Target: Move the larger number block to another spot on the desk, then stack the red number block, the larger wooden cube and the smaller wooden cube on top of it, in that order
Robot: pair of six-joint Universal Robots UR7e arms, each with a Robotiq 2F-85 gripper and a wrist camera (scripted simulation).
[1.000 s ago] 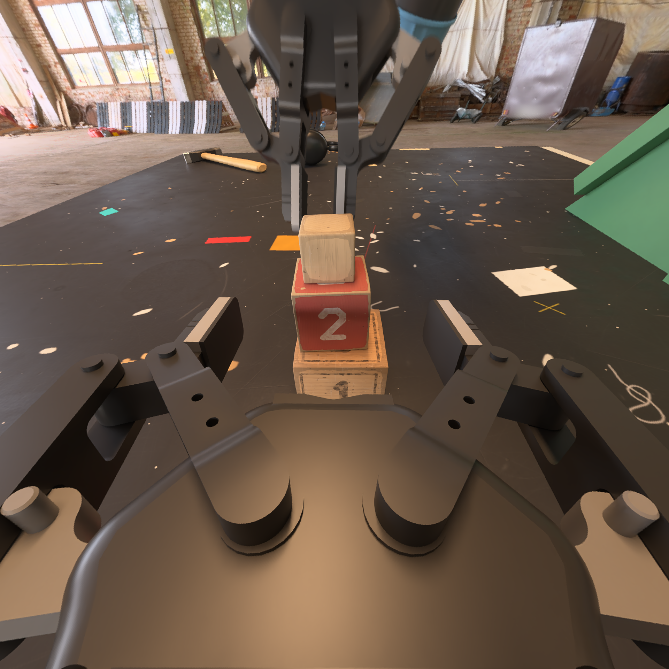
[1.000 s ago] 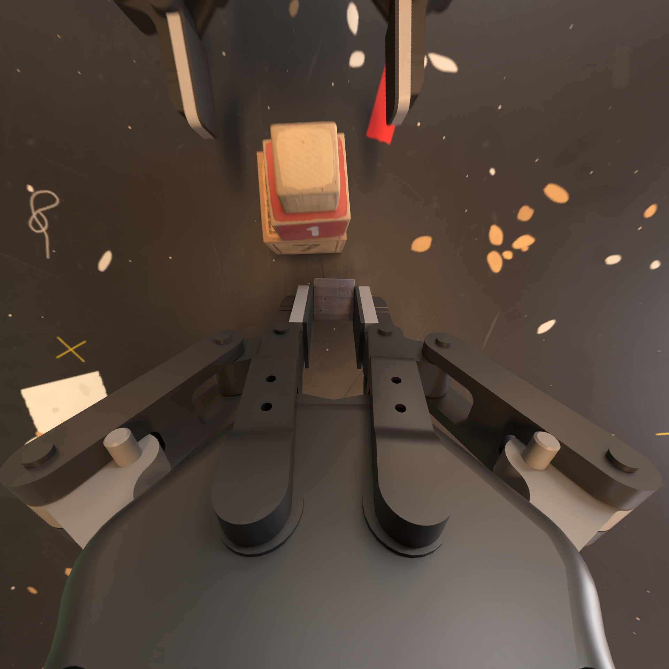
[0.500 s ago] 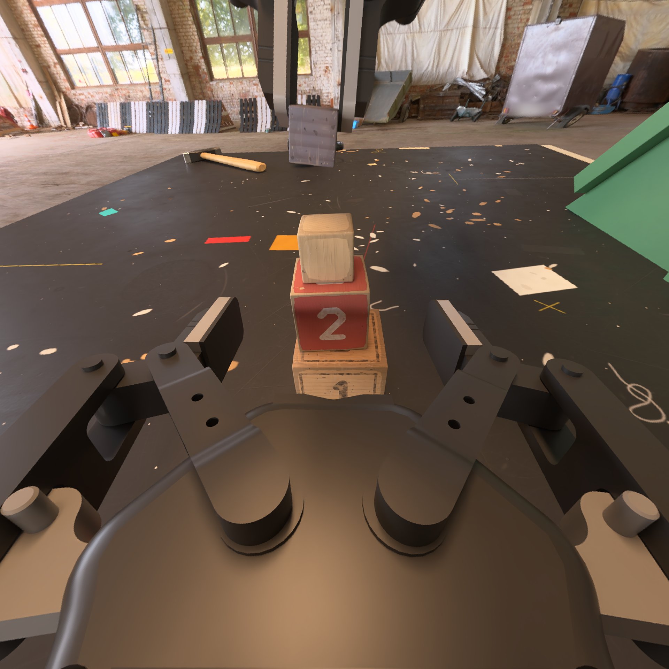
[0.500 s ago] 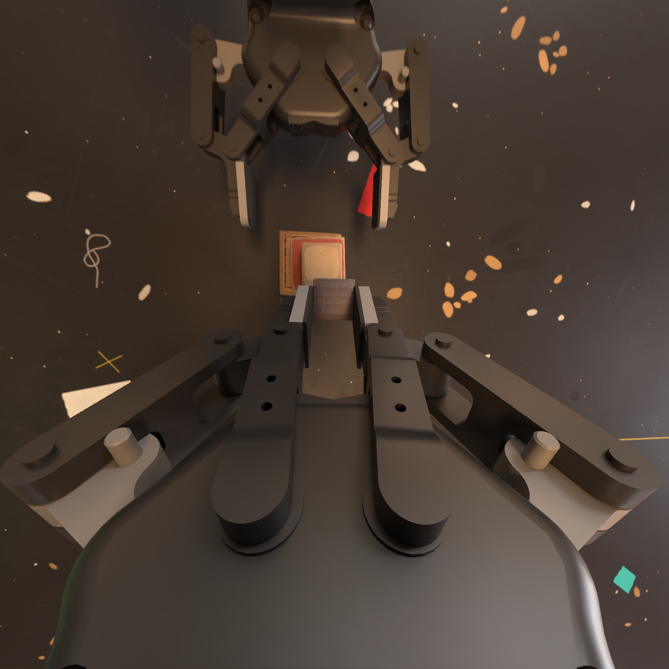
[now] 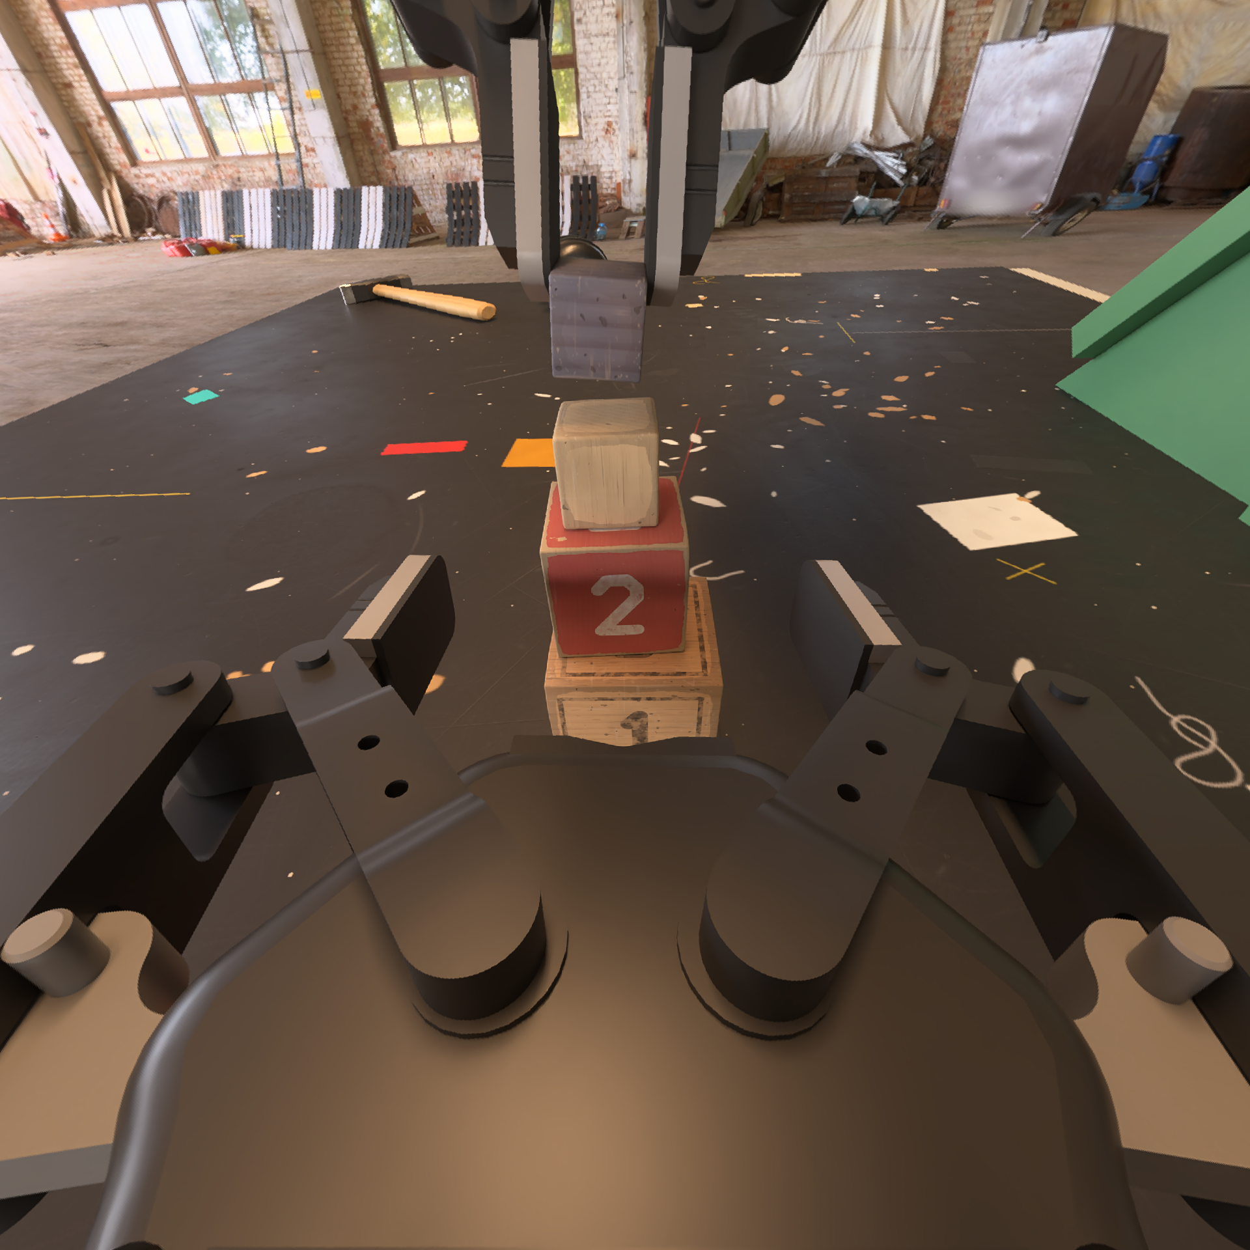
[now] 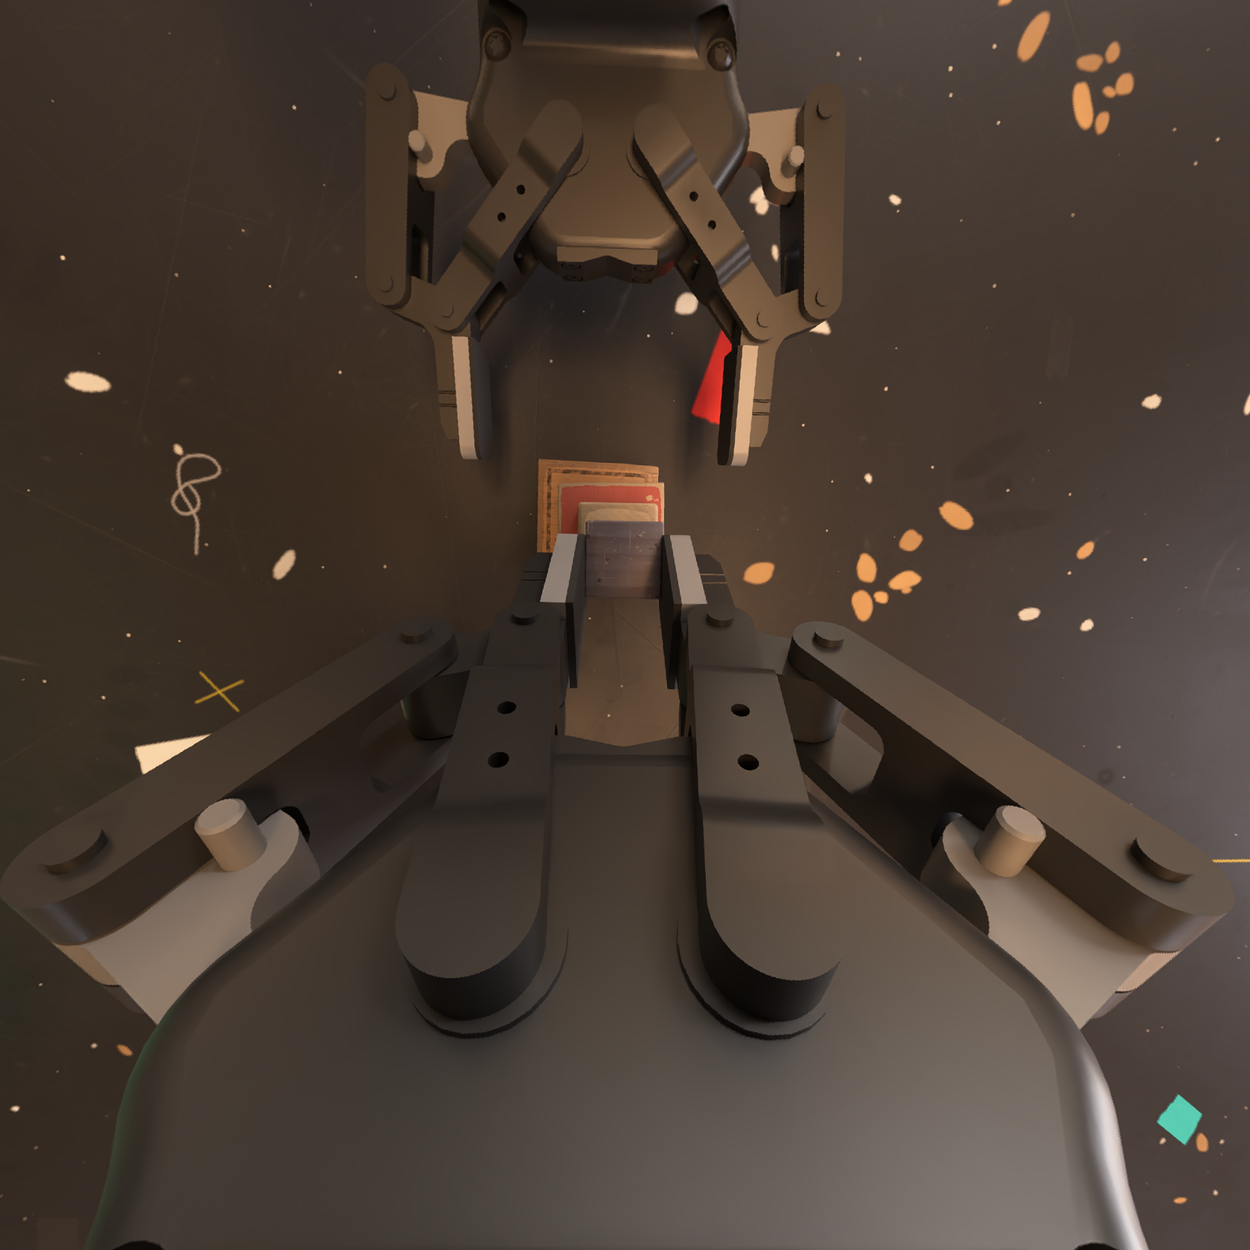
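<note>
Bodywork of the left gripper [image 5: 622, 595] fills the lower half of the left wrist view and cuts off the bottom of the larger number block [image 5: 632, 697], so only its top and the upper part of its near face show above the housing. On that tan block sits the red number block [image 5: 615, 595], turned slightly off square, and on the red one rests the larger wooden cube [image 5: 605, 463], pale and upright. The left gripper's fingers [image 5: 406, 609] stand wide apart, one to each side of the stack and nearer the camera, touching nothing. Above the stack the right gripper [image 5: 595, 284] hangs with its upper links cut off by the top edge; its two fingers are pressed against the sides of the smaller wooden cube [image 5: 596, 321], a grey, speckled block held in the air directly over the pale cube, with a clear gap between the two. In the right wrist view the held cube [image 6: 623, 558] and the fingers [image 6: 561, 575] clamping it hide most of the stack: only slivers of the pale cube [image 6: 619, 511], the red block [image 6: 609, 492] and the tan block [image 6: 595, 470] peek out beyond it, and how well the cubes line up is hard to judge. A hammer [image 5: 419, 297] lies far back on the dark desk [image 5: 237, 541], and a green slab [image 5: 1177, 352] is cut off at the right edge.
</note>
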